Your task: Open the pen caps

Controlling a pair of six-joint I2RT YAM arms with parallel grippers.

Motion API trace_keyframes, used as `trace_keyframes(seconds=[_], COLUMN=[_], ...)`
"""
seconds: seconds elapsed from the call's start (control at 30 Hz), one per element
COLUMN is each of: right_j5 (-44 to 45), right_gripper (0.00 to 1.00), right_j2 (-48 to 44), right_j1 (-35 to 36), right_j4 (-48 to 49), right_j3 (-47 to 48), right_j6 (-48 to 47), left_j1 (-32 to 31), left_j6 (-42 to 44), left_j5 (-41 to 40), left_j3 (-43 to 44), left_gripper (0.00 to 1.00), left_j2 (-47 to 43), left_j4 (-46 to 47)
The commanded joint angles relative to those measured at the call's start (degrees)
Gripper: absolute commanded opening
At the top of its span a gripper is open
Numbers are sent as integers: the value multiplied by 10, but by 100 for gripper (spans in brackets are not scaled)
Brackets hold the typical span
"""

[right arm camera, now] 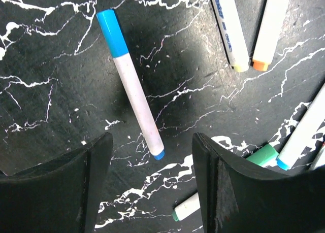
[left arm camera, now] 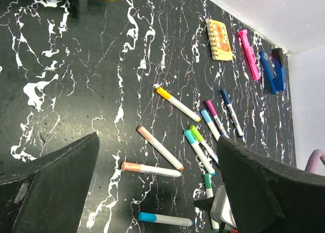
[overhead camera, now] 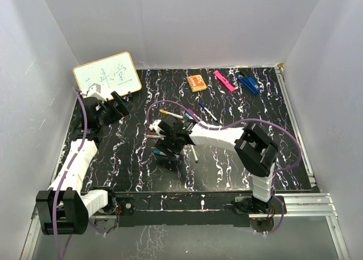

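Note:
Several capped marker pens lie on the black marbled table. My right gripper is open and low over a pale pen with a blue cap. The pen's blue tail end lies between the open fingers, untouched, in the right wrist view, where the gripper is seen from above. A green-capped pen passes under the right finger. My left gripper is open and empty, raised at the left. Its view shows the yellow-capped, peach-capped, teal and magenta pens.
A yellow-framed whiteboard lies at the back left. An orange notebook, a flat pink bar and a dark-blue clip-like object lie along the back edge. White walls enclose the table on three sides.

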Motion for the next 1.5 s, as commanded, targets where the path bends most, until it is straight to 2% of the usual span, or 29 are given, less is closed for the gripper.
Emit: trace_keyframes(seconds=[0.0,0.33,0.6,0.73,0.93,1.07,1.23,1.37,1.47], right_j5=[-1,-15,-23,-22,-7,-3,-47,-102,-112], right_gripper=[60,52,40,27,17,2,0,0,0], right_j2=[13,34,50,54,54,45,-13,-68,-117], right_j1=[4,6,8,9,8,9,-23,-67,-88], right_j4=[18,26,32,33,34,40,100,149,180], right_j3=[38,41,41,37,24,22,21,15,3], right_j6=[-10,-11,-9,-8,-5,1,55,96,110], left_j1=[1,1,2,2,1,2,2,2,2], left_j6=[7,11,13,14,14,12,-10,-50,-83], left_j5=[4,-10,-14,-15,-16,-14,22,79,122], left_j3=[-5,-7,-8,-7,-2,2,8,11,10], left_gripper=[98,98,98,98,98,98,97,97,96], left_j2=[-12,-22,-28,-34,-37,-38,-22,4,26], left_j4=[-9,-24,-35,-39,-44,-41,2,71,126])
